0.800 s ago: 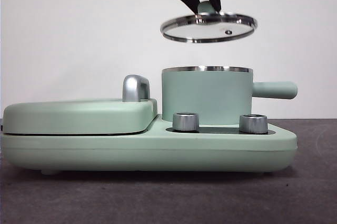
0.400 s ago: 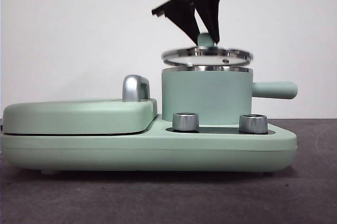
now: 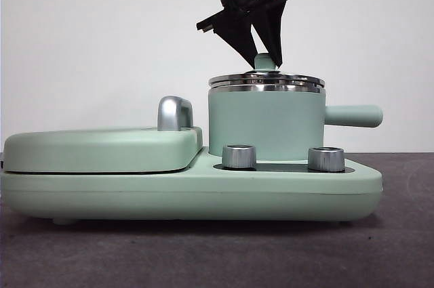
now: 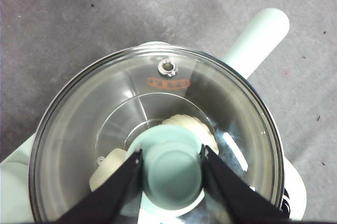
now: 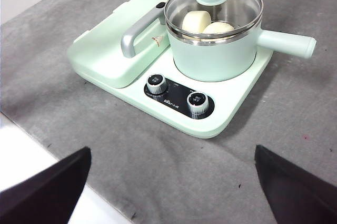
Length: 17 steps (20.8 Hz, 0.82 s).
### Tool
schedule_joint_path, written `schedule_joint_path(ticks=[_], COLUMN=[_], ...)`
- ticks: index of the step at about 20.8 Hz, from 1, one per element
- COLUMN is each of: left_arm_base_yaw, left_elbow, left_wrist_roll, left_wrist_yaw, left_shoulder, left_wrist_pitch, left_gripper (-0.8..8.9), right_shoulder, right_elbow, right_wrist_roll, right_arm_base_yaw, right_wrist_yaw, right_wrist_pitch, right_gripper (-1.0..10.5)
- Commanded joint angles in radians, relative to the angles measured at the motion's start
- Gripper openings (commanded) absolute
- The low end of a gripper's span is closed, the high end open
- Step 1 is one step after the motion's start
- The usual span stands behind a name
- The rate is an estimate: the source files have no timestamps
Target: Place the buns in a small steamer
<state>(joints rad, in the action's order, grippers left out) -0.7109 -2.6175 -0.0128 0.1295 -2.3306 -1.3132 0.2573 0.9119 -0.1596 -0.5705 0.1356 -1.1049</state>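
Observation:
The small steamer (image 3: 264,125) is a mint-green pot standing on the cooker base. Its glass lid (image 3: 266,81) rests on the steel rim. My left gripper (image 3: 266,56) comes down from above and is shut on the lid's green knob (image 4: 174,174). Through the glass, the left wrist view shows the ridged bun (image 4: 187,125) and the smooth bun (image 4: 108,166) inside the pot. The right wrist view shows the pot (image 5: 221,55) with the smooth bun (image 5: 196,21) and the ridged bun (image 5: 218,27) under the lid. My right gripper (image 5: 171,182) is open and empty, high above the table's front.
The flat grill plate (image 3: 102,149) with a chrome handle (image 3: 174,112) lies left of the pot. Two steel dials (image 3: 239,156) (image 3: 326,158) stand in front of it. The pot's side handle (image 3: 352,115) sticks out to the right.
My left gripper has lowered the lid from well above the pot down onto its rim. The right arm has hardly moved.

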Motion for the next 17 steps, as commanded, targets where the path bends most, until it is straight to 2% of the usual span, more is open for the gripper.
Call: schedule_joint_path(ticks=[1,7,9,12,13,17], left_arm_base_yaw=[-0.004,-0.022,-0.023,-0.024,-0.024,-0.024], left_elbow=[-0.042,-0.042,-0.042,-0.043,-0.043,-0.043], left_wrist_roll=[0.003,0.030,0.046,0.084,0.085,0.085], left_wrist_yaw=[0.003,0.006,0.006,0.007,0.008,0.013], left_shoulder=[-0.034,-0.043,-0.043,-0.031,-0.015,0.093], left_wrist_pitch=[0.002,-0.003,-0.003,-0.024,-0.039,-0.125], left_gripper=[0.23,0.38,1.69,5.14,5.56,5.63], right_shoulder=[0.000,0.000,0.000,0.000,0.000,0.000], right_elbow=[0.006,0.006,0.006,0.006,0.006,0.006], right_wrist_roll=[0.011,0.010,0.010,0.010,0.010,0.011], right_arm_base_yaw=[-0.008,-0.008,-0.008,-0.008,-0.008,-0.008], right_wrist_yaw=[0.002,-0.001,-0.002,-0.005,-0.005,-0.005], right_wrist_pitch=[0.012,0.013,0.012,0.012,0.012,0.012], right_gripper=[5.0,5.0,5.0,5.0,5.0,5.0])
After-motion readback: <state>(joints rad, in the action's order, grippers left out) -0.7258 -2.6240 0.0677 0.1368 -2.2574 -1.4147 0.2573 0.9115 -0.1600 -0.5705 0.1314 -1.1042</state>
